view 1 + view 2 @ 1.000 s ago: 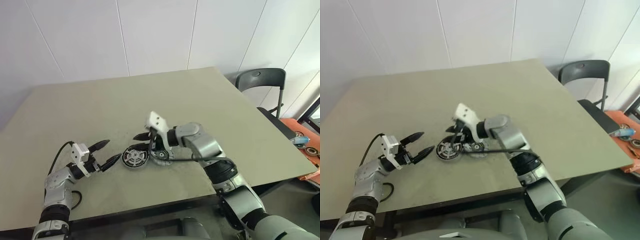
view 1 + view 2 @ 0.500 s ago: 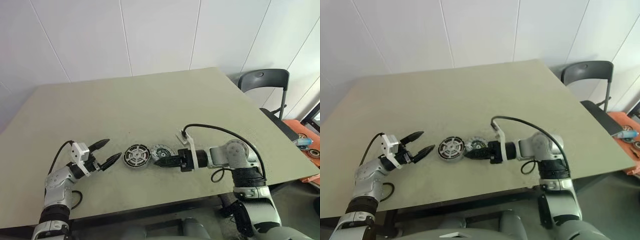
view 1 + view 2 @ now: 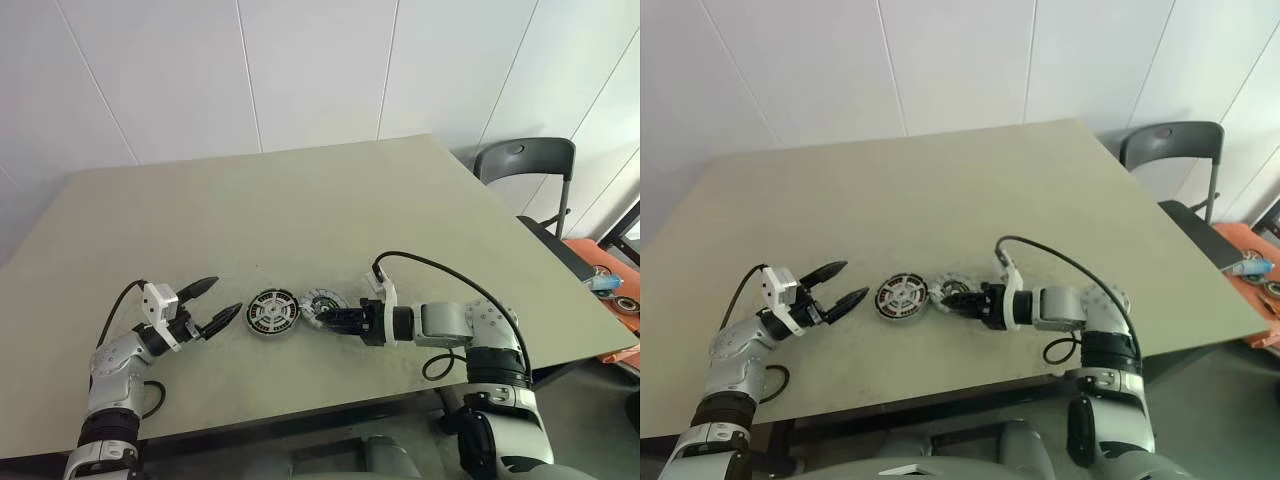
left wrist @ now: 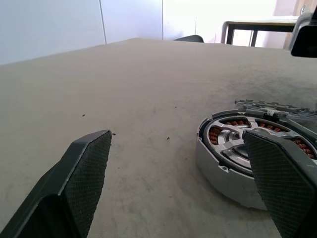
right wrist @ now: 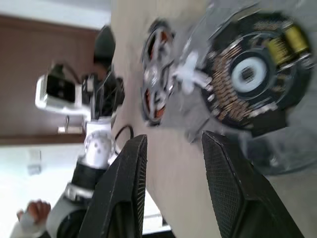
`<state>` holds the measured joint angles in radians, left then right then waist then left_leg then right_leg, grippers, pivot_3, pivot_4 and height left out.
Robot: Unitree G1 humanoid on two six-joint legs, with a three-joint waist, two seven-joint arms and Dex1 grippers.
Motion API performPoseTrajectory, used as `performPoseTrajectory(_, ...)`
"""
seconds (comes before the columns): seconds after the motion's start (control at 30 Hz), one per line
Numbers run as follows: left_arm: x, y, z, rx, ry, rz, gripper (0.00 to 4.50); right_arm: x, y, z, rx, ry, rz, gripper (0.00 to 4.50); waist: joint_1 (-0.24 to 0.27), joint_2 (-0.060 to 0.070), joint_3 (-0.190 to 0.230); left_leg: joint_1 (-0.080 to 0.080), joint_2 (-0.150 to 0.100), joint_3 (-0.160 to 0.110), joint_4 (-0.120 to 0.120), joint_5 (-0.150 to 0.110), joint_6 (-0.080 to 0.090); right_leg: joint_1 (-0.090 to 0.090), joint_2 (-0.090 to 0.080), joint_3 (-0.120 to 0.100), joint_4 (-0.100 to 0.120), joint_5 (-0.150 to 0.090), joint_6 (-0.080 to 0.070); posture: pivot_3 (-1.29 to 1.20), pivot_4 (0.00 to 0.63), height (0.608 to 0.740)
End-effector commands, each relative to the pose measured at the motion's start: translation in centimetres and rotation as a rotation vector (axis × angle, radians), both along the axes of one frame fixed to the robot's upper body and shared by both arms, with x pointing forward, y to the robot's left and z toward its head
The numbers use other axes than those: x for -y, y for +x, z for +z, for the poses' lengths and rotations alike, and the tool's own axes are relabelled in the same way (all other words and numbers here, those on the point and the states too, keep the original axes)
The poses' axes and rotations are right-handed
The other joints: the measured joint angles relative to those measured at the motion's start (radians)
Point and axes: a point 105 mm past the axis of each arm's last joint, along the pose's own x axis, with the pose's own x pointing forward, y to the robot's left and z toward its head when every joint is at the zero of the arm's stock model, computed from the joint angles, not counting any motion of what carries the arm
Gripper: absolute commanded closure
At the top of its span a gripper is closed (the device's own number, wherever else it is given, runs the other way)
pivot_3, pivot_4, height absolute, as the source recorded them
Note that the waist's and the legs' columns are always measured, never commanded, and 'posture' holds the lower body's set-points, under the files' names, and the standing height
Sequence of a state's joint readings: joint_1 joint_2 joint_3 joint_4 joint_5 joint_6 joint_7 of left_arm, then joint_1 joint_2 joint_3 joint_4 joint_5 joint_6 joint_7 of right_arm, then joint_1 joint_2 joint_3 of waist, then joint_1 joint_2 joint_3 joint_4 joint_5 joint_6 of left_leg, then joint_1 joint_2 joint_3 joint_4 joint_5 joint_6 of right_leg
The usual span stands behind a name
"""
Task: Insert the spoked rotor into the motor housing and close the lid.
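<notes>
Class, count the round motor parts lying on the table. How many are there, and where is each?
2. The motor housing, with the spoked rotor seated in it, lies near the left hand. The lid lies beside it, at the right hand.

In the left wrist view we see the lid [image 4: 277, 106] only as a sliver behind the motor housing [image 4: 233, 153], whose right side our left gripper's finger [image 4: 282, 183] covers. Beside the housing, the lid blurs in the right wrist view.
</notes>
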<state>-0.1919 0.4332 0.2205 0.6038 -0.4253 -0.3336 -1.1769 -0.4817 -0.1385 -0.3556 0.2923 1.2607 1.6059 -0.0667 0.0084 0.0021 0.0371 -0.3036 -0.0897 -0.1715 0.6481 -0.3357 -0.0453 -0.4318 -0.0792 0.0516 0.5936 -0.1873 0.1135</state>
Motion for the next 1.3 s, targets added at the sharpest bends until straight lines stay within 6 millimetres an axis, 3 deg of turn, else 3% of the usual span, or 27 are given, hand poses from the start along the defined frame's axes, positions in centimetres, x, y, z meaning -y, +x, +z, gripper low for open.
performPoseTrajectory(0.03,-0.6,0.5,1.8,0.067,0.008,0.012,0.00,-0.1,0.3,0.6,0.016,0.001,-0.018,2.67,0.000,0.000,0.000,0.000,0.000,0.000,0.000,0.000,0.000,0.000,0.000,0.000,0.000,0.000,0.000,0.00,0.000,0.740)
performPoseTrajectory(0.1,-0.7,0.5,1.8,0.067,0.008,0.013,0.00,-0.4,-0.1,0.8,0.016,0.018,0.008,2.67,-0.001,0.000,0.000,0.000,0.000,0.000,0.000,0.000,0.000,0.000,0.000,0.000,0.000,0.000,0.001,0.00,0.000,0.740)
performPoseTrajectory(0.23,-0.6,0.5,1.8,0.065,0.010,0.011,0.00,-1.2,-2.0,3.0,0.054,0.145,0.155,2.67,-0.006,0.000,0.000,0.000,0.000,0.000,0.000,0.000,0.000,0.000,0.000,0.000,0.000,-0.002,0.003,0.00,0.000,0.740)
performPoseTrajectory(0.37,-0.6,0.5,1.8,0.067,0.009,0.010,0.00,-1.0,-3.1,2.0,-0.004,0.116,0.195,2.67,-0.009,0.000,0.000,0.000,0.000,0.000,0.000,0.000,0.000,0.001,0.000,0.000,0.000,-0.002,0.003,0.00,0.000,0.740)
performPoseTrajectory(0.6,-0.7,0.6,1.8,0.065,0.008,0.017,0.00,0.1,-2.0,-0.5,-0.067,-0.039,0.058,2.67,-0.020,0.000,0.000,0.001,0.001,0.000,0.000,0.000,0.000,0.002,0.000,0.000,-0.001,-0.002,0.003,0.00,0.000,0.740)
performPoseTrajectory(0.87,-0.7,0.6,1.7,0.061,0.010,0.016,0.00,0.1,0.2,0.5,-0.058,0.053,-0.124,2.67,-0.021,0.000,0.000,0.001,0.001,0.000,0.000,0.000,0.000,0.002,0.000,0.000,-0.001,-0.002,0.003,0.00,0.000,0.740)
performPoseTrajectory(1.03,-0.7,0.5,1.6,0.060,0.014,0.014,0.00,-0.3,0.7,-0.1,-0.065,0.027,-0.171,2.67,-0.022,0.000,0.000,0.001,0.001,0.000,0.000,0.000,0.000,0.002,0.000,0.000,-0.001,-0.002,0.003,0.00,0.000,0.740)
performPoseTrajectory(1.13,-0.6,0.5,1.3,0.055,0.022,0.012,0.00,-0.5,1.7,0.0,-0.025,-0.003,-0.210,3.23,-0.022,0.000,0.000,0.001,0.001,0.000,0.000,0.000,0.000,0.002,0.000,0.000,-0.001,-0.002,0.003,0.00,0.000,0.740)
performPoseTrajectory(1.27,-0.6,0.5,1.3,0.057,0.024,0.012,0.00,-0.6,2.8,0.7,0.078,-0.058,-0.225,4.46,-0.025,0.000,0.000,0.002,0.001,0.000,0.001,0.000,0.000,0.003,0.001,0.000,-0.001,-0.002,0.003,0.00,0.000,0.740)
performPoseTrajectory(1.3,-0.6,0.5,1.3,0.057,0.024,0.012,0.00,-0.6,3.1,1.0,0.120,-0.084,-0.225,4.49,-0.024,0.000,0.000,0.002,0.001,0.000,0.001,0.000,0.000,0.004,0.001,0.000,-0.001,-0.002,0.003,0.00,0.000,0.740)
